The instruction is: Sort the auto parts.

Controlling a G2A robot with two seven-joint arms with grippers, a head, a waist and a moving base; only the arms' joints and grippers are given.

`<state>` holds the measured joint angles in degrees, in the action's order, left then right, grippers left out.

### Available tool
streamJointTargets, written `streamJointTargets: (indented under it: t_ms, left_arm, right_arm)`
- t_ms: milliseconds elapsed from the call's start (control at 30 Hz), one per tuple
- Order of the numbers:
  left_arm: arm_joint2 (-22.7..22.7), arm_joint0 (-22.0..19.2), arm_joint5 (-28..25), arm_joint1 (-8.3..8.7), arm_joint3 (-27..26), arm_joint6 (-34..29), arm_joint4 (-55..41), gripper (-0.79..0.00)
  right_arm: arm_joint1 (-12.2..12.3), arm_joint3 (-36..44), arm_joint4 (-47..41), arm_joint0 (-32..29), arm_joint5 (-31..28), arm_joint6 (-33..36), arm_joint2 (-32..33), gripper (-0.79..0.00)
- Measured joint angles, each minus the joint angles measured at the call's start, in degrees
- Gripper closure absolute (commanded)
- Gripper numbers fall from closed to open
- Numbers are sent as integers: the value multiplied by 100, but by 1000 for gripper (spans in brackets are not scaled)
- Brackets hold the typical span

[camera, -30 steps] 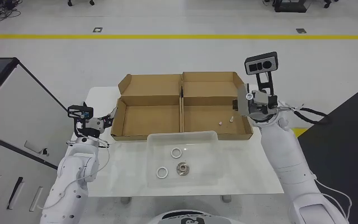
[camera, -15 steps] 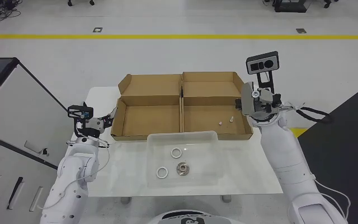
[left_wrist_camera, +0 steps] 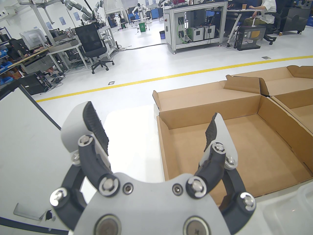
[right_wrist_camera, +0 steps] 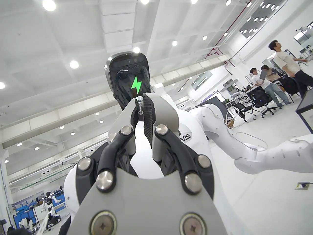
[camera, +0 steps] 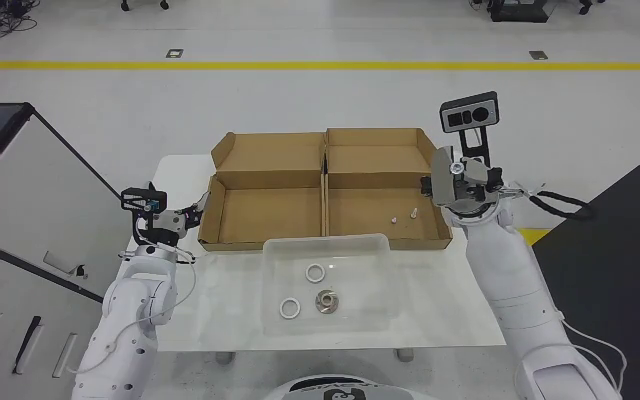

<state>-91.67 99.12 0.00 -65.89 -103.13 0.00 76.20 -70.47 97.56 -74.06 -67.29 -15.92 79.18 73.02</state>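
In the top view, my right tool [camera: 436,187] hangs over the right box's [camera: 385,160] outer wall. In the left wrist view, the left tool [left_wrist_camera: 156,128] is spread wide beside the left box [left_wrist_camera: 244,152]. In the right wrist view, the right tool pinches a small bolt [right_wrist_camera: 139,104], which lies lengthwise along the fingers with one end past their tips.

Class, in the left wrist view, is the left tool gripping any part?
No: the left tool stands open, with nothing between its black ribbed pads.

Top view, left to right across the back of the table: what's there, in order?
left claw, open → left cardboard box → right cardboard box → right claw at that box's right edge, shut on a small threaded part. I skipped the clear bin because it spans both boxes.
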Motion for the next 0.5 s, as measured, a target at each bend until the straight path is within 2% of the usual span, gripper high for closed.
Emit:
streamJointTargets:
  t_ms: [133, 233, 500]
  left_arm:
    - [0, 0, 0, 0, 0, 0, 0, -785]
    - [0, 0, 0, 0, 0, 0, 0, -785]
    - [0, 0, 0, 0, 0, 0, 0, -785]
  right_arm:
    - [1, 10, 13, -4, 5, -13, 2, 0]
    - [30, 90, 402, -51, 104, -174, 106, 0]
    - [304, -31, 2524, -3, 659, 43, 1165, 0]
